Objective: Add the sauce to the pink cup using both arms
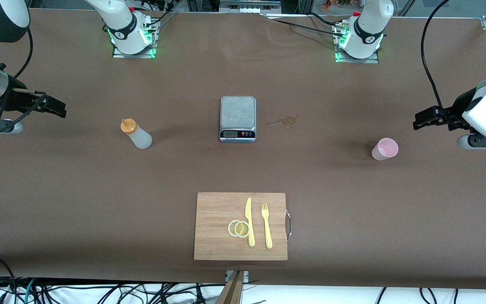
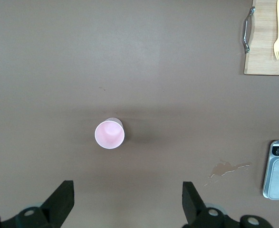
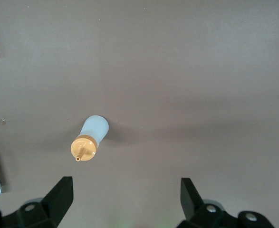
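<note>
The sauce bottle [image 1: 136, 134], whitish with an orange nozzle cap, stands upright on the brown table toward the right arm's end; it also shows in the right wrist view [image 3: 91, 137]. The pink cup [image 1: 384, 148] stands upright toward the left arm's end and shows in the left wrist view [image 2: 110, 134], where it looks empty. My right gripper [image 1: 60, 110] is open and empty, up over the table's end and apart from the bottle; it shows in its wrist view [image 3: 126, 187]. My left gripper [image 1: 417, 122] is open and empty, up over the table's end and apart from the cup; it shows in its wrist view [image 2: 127, 190].
A silver kitchen scale [image 1: 237, 118] stands mid-table between bottle and cup, with a brownish spill stain [image 1: 285, 121] beside it. A wooden cutting board [image 1: 213, 236] nearer the camera carries a yellow knife [image 1: 249, 221], a yellow fork [image 1: 266, 226] and lemon slices [image 1: 238, 228].
</note>
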Controlling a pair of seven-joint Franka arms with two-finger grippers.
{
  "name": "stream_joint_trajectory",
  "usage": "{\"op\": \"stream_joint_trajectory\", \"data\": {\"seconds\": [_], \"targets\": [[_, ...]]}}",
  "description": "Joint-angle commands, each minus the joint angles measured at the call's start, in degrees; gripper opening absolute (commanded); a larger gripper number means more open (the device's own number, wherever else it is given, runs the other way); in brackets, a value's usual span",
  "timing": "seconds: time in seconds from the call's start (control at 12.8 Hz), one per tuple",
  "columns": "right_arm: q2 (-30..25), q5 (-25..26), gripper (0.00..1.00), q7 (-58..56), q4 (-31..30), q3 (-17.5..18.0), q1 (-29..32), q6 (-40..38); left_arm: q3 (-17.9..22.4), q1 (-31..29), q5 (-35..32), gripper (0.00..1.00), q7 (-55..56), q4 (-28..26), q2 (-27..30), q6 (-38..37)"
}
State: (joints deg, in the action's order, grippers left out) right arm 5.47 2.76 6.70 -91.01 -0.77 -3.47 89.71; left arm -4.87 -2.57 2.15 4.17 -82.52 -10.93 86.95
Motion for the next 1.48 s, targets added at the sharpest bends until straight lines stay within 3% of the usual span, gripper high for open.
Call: {"op": "stream_joint_trajectory", "data": {"seconds": [0.0,1.41], "targets": [[-0.4,-0.7,1.00,-0.3,0.6,0.0,0.2,-0.9,0.2,-0.3,0.7,1.00,-0.1,0.6,-0.1,-0.4],[-0.4,-0.7,1.00,-0.3,0.6,0.0,0.2,-0.9,0.5,-0.6,0.7,1.00,-0.2,0.8,-0.5,-0.4]]}}
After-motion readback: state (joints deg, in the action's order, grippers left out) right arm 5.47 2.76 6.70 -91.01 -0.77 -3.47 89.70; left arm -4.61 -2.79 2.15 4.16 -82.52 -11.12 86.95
